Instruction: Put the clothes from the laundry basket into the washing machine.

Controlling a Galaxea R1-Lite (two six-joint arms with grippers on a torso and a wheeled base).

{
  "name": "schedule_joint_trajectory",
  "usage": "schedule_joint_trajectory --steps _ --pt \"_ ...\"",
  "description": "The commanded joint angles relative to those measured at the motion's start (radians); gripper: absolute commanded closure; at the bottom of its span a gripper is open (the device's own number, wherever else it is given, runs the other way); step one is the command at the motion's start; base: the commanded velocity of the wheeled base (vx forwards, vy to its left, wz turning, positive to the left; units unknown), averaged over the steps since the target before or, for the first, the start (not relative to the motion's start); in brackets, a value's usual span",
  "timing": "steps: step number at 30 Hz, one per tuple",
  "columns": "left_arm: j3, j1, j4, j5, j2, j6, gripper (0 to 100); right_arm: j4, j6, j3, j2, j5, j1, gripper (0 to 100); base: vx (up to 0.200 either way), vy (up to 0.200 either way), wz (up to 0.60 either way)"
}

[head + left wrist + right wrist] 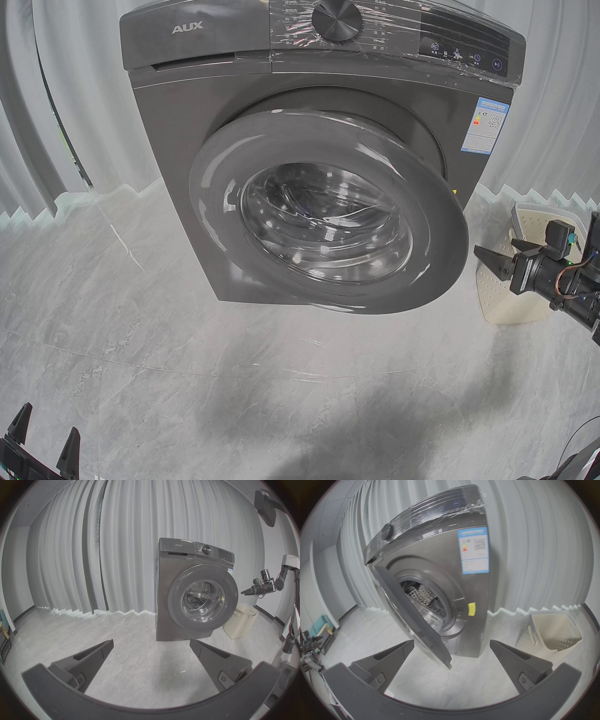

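Standing on the grey floor (187, 350) at the head view's 12 o'clock, the washing machine (181, 125) has its round door (325, 212) swung partly open. The cream laundry basket (500, 300) sits at 3 o'clock, just beside the machine. The right claw (494, 249) hangs released before the basket, near the door's edge. The left claw (50, 419) sits at 7 o'clock, fingers spread, holding nothing.

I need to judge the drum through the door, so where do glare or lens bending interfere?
Head view: reflections streak the door glass, and the film-wrapped control panel glints. Left wrist view: lens bending bows the curtain folds. Right wrist view: the washing machine leans, but the drum shows directly, without glare.
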Motion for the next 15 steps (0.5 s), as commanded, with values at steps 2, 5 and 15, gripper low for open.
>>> schedule_joint_trajectory --steps 2,5,15 --pt "0.018 0.000 0.000 0.001 -0.010 -0.001 0 -0.063 -0.003 0.056 0.038 -0.002 -0.060 0 0.000 0.000 0.00" --pt "0.018 0.000 0.000 0.001 -0.010 -0.001 0 -0.050 -0.006 0.157 -0.037 0.003 -0.001 0 0.000 0.000 0.00" --pt "0.016 0.000 0.000 0.001 -0.010 -0.001 0 -0.045 0.032 0.252 -0.103 0.000 0.246 0 0.060 0.000 0.00"
